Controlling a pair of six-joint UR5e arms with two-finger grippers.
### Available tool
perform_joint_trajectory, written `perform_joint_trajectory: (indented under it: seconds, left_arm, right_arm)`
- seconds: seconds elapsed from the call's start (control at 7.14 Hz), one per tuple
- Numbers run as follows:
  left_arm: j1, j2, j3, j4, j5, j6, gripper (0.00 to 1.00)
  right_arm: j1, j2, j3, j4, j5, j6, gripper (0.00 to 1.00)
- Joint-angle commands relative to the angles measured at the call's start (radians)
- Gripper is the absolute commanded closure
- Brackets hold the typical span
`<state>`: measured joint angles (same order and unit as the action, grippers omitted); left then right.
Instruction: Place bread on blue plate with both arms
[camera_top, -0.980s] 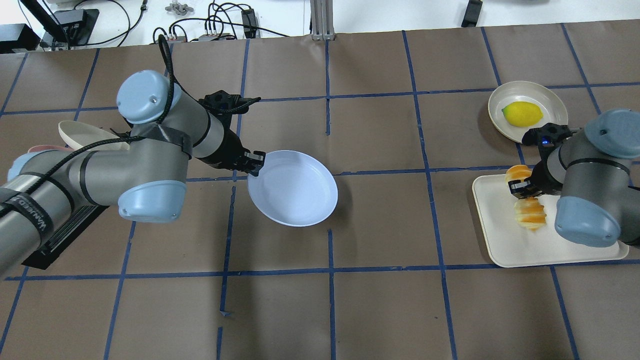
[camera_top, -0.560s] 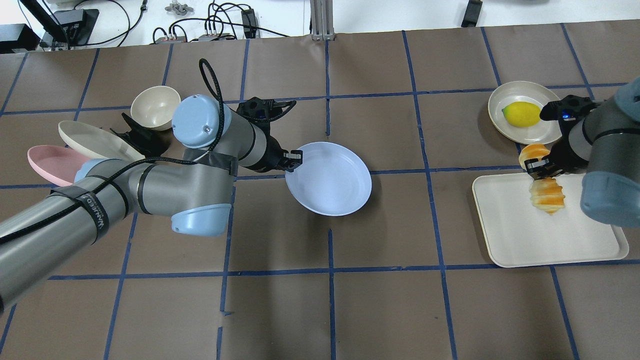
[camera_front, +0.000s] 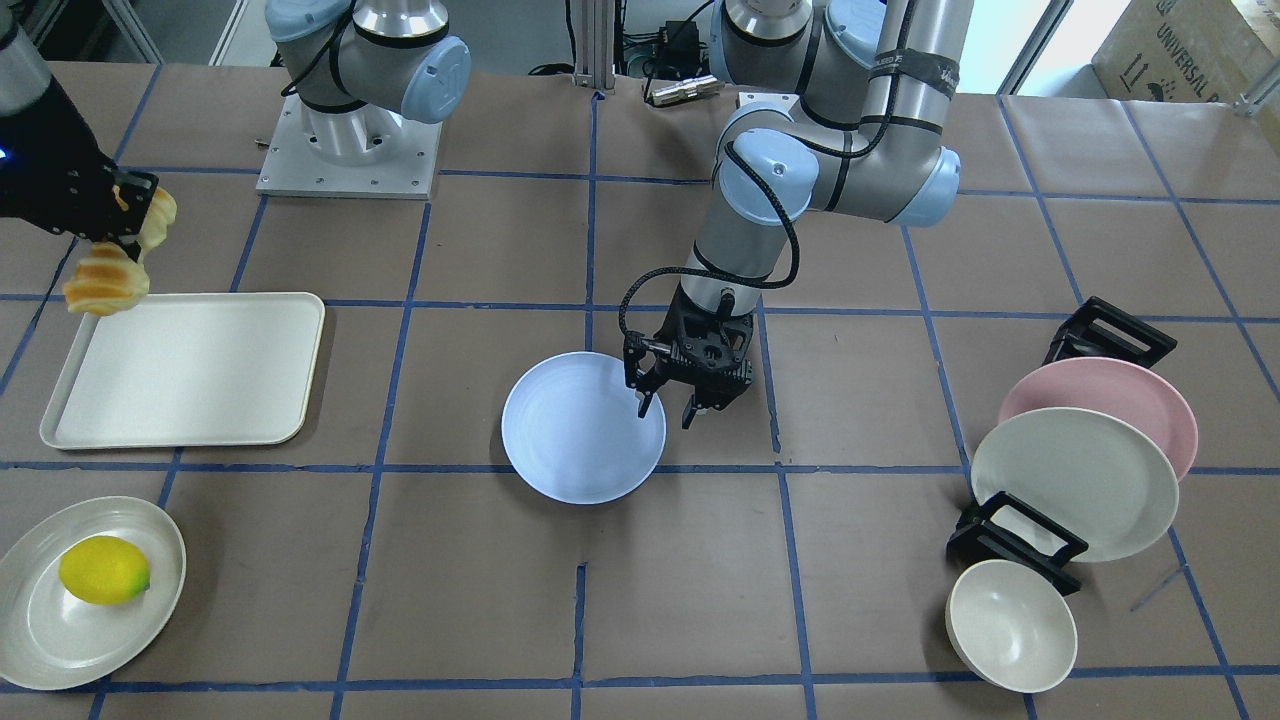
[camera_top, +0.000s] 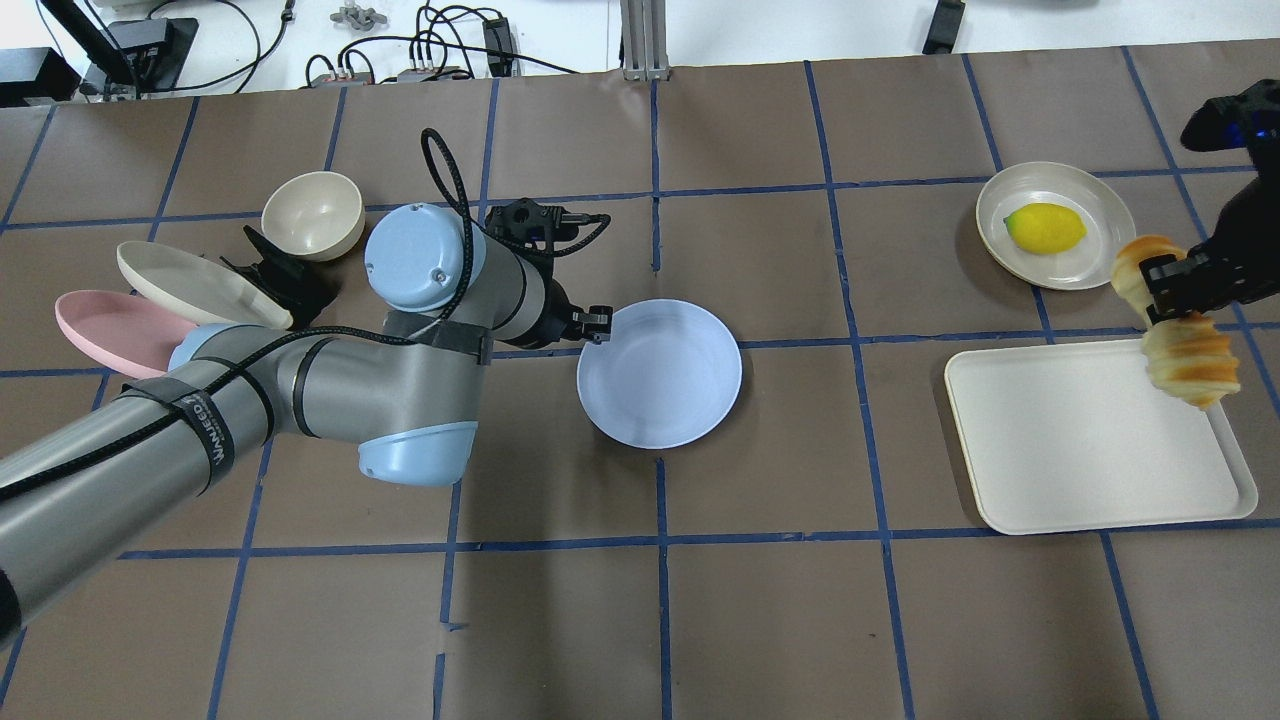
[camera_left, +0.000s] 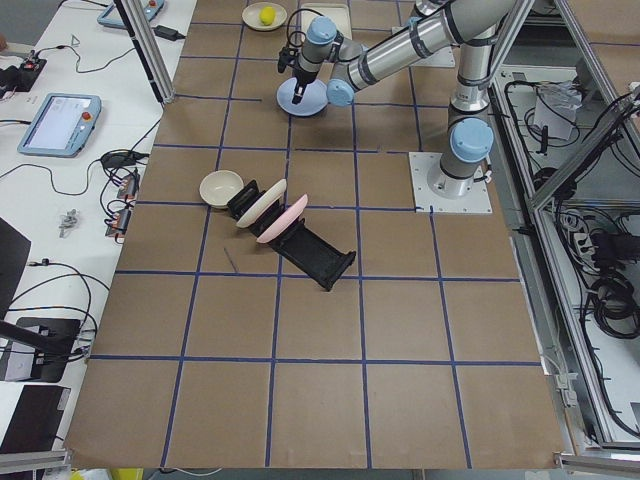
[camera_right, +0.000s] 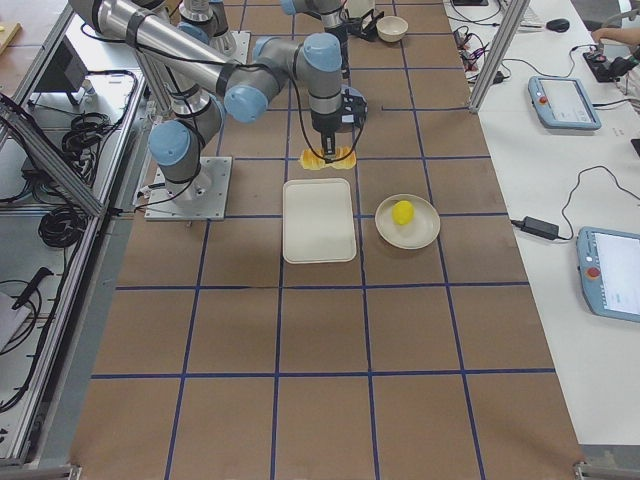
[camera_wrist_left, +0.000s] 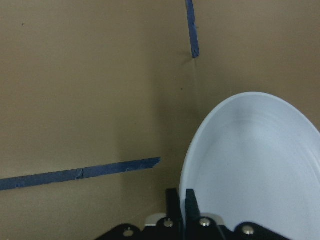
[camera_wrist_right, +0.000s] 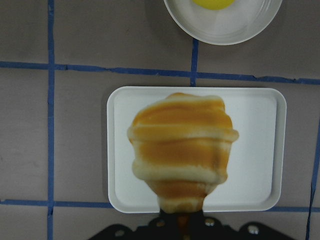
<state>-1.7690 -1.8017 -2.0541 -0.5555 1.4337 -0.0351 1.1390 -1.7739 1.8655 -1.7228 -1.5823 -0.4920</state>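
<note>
Bread (camera_top: 1188, 365): gripped across its middle by the right gripper (camera_top: 1165, 288), with both striped ends sticking out past the fingers. I judge it lifted clear of the cream tray (camera_top: 1080, 450), since the right wrist view looks down past it onto bare tray floor.
Right fingers: closed on the bread. The pads are hidden behind the roll in the wrist view.
Left fingers (camera_wrist_left: 172, 200): part open and opening, with a rim between them. I read this as a release of the edge of the blue plate (camera_top: 660, 375).
Left gripper (camera_front: 665, 412): pointing down at the side of the plate nearest its own arm.
Blue plate: mid-table, apparently lying flat on the brown paper, with nothing in it.
Bread to plate: well apart, at opposite parts of the table.
Other stock: a lemon (camera_top: 1045, 228) on a cream plate (camera_top: 1105, 255) just beyond the tray. A pink plate (camera_top: 100, 325), a black rack (camera_top: 285, 280) and a cream bowl (camera_top: 312, 215) sit at the left arm's end.
Done, by my judgement: bread picked up, plate set ready at centre.
Left to do: carry the bread across, lower it inside the rim, let go.
Watch: the roll is held at one narrow band and could pivot in transit.
</note>
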Motion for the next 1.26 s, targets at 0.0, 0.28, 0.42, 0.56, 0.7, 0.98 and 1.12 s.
perform_joint_trajectory:
  seconds: [0.0, 0.28, 0.42, 0.56, 0.7, 0.98, 1.12]
  left_arm:
    - [0.084, 0.060, 0.011, -0.183, 0.058, 0.227, 0.00]
    - [0.310, 0.137, 0.055, -0.495, 0.088, 0.430, 0.00]
    - [0.385, 0.134, 0.137, -0.655, 0.090, 0.446, 0.00]
    - [0.402, 0.116, 0.270, -0.811, 0.091, 0.446, 0.00]
    - [0.401, 0.111, 0.387, -0.936, 0.094, 0.442, 0.00]
    - [0.376, 0.140, 0.492, -1.044, 0.186, 0.437, 0.00]
    - [0.375, 0.178, 0.503, -1.096, 0.191, 0.423, 0.00]
  right_arm:
    - [0.024, -0.010, -0.072, 0.103, 0.019, 0.056, 0.79]
    - [0.237, 0.051, -0.074, -0.010, 0.022, 0.247, 0.77]
    - [0.351, 0.109, -0.089, -0.041, 0.010, 0.322, 0.77]
    - [0.431, 0.164, -0.104, -0.093, 0.001, 0.425, 0.77]
    - [0.500, 0.224, -0.111, -0.131, 0.001, 0.452, 0.77]
    - [0.612, 0.350, -0.111, -0.216, 0.001, 0.504, 0.77]
    - [0.645, 0.414, -0.109, -0.292, -0.002, 0.507, 0.77]
